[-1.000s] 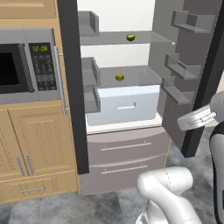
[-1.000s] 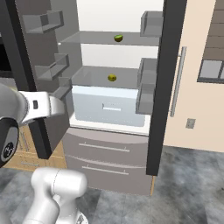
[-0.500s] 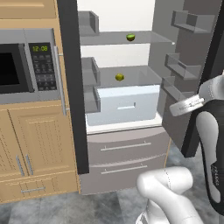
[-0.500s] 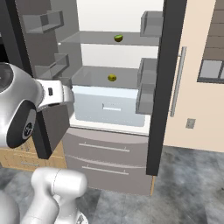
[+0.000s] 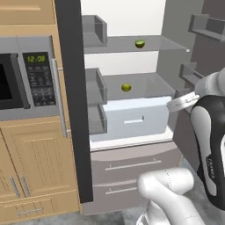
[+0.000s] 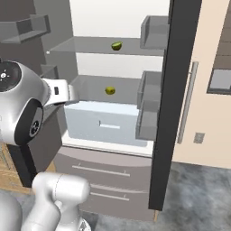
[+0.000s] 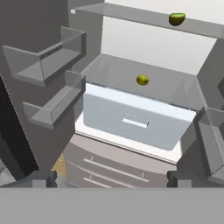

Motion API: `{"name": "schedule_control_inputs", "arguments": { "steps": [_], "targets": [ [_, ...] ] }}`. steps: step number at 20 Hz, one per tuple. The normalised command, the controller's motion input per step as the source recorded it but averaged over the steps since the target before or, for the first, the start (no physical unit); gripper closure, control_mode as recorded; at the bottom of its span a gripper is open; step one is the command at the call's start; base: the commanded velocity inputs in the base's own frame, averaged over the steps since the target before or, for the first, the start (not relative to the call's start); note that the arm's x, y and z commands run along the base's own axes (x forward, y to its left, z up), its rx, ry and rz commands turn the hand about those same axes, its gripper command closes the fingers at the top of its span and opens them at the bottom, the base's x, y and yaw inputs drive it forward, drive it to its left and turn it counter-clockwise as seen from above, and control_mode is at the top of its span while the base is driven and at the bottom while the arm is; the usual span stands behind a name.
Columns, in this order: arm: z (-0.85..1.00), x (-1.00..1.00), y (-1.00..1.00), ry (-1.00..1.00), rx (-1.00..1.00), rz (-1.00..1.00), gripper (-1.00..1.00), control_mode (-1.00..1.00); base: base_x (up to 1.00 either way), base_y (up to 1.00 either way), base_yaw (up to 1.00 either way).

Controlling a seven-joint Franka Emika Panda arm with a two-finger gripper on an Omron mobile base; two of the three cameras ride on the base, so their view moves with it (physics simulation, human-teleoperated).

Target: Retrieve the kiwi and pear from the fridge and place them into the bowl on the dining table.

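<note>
The fridge (image 5: 132,57) stands with both doors swung wide, its white inside showing. A green fruit with a darker underside, which I take for the kiwi (image 5: 139,43) (image 6: 117,45) (image 7: 176,19), lies on the upper clear shelf. On the lower shelf, above the pale drawer (image 5: 134,118), sits a yellow-green fruit that I take for the pear (image 5: 126,87) (image 6: 110,90) (image 7: 142,79). My gripper (image 5: 172,105) (image 6: 72,97) (image 7: 111,178) hangs open and empty in front of the fridge at drawer height, short of both fruits. The bowl and dining table are out of view.
Door bins (image 7: 43,65) jut out from both open doors beside the hand. Two grey freezer drawers (image 5: 132,171) lie below the fridge opening. A built-in microwave (image 5: 26,79) and light wood cabinets (image 5: 35,167) flank the left door's black edge (image 5: 74,110).
The arm has swung up and in toward the fridge opening, carrying the hand higher and nearer the drawer. The jaws stay open. Neither fruit has moved.
</note>
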Motion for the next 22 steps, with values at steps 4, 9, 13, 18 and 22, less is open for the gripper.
{"name": "schedule_control_inputs", "arguments": {
  "steps": [4, 9, 13, 18, 22],
  "targets": [
    [0.0, 0.0, 0.0, 0.0, 0.0, 0.0, -1.0, 1.0, 0.86, -0.06, 0.0],
    [0.0, 0.0, 0.0, 0.0, 0.0, 0.0, -1.0, 1.0, 1.0, -0.16, 0.0],
    [0.0, 0.0, 0.0, 0.0, 0.0, 0.0, -1.0, 1.0, 1.0, -0.18, 0.0],
    [0.0, 0.0, 0.0, 0.0, 0.0, 0.0, -1.0, 1.0, 0.94, -0.19, 0.0],
    [0.0, 0.41, -0.11, 0.0, 0.02, 0.0, -1.0, -1.0, 0.43, -0.11, 0.0]
  ]
}}
